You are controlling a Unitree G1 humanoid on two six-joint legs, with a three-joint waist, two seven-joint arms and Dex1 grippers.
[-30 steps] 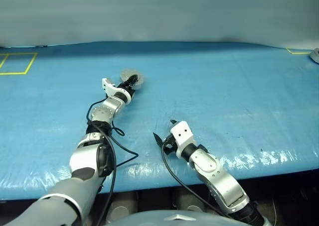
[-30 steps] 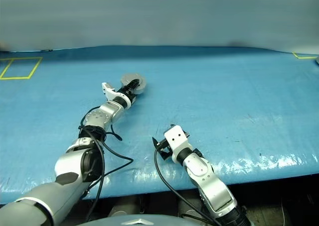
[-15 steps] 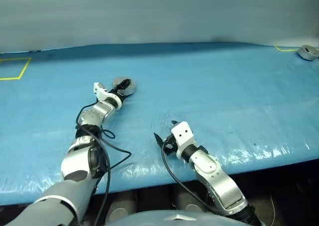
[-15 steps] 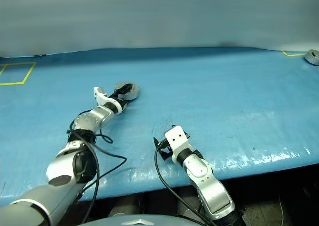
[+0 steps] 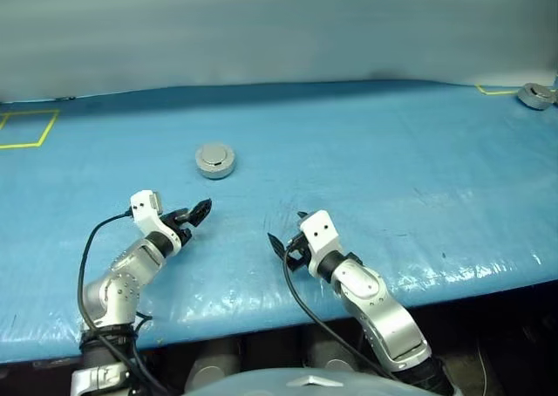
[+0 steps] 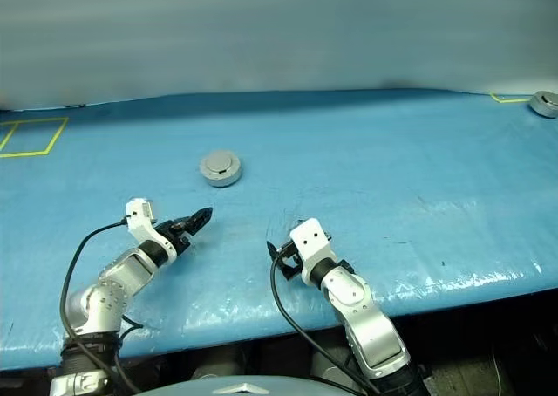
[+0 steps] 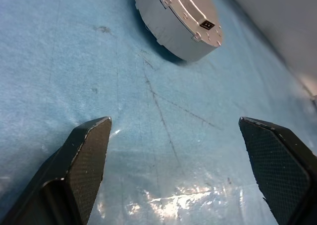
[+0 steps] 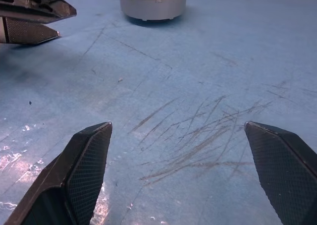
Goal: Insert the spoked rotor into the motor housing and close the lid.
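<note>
My left gripper [image 5: 193, 213] has let go of the housing [image 5: 214, 160] and pulled back toward me since a second ago, and the lid [image 7: 190, 9] now sits shut on top, where before the fingers were right at it. On the far left of the blue mat [image 5: 392, 152] I see a yellow taped square [image 5: 22, 127], well away from everything. Next comes my left gripper, low over the mat with its jaws wide apart and nothing between them; in the left wrist view both black pads [image 7: 86, 158] stand far apart with bare mat in the gap. The housing lies ahead of those jaws, a little beyond the fingertips and clear of them, not touched by either hand. My right gripper [image 5: 286, 242] hovers nearer to me, its jaws also spread wide and empty, with scratched mat between the pads [image 8: 84, 170]. From its wrist view the housing sits well ahead, and the left fingers [image 8: 29, 17] show off to one side. At the far right corner rests a second small round metal part [image 5: 535, 94], beside a yellow tape mark [image 5: 490, 89].
</note>
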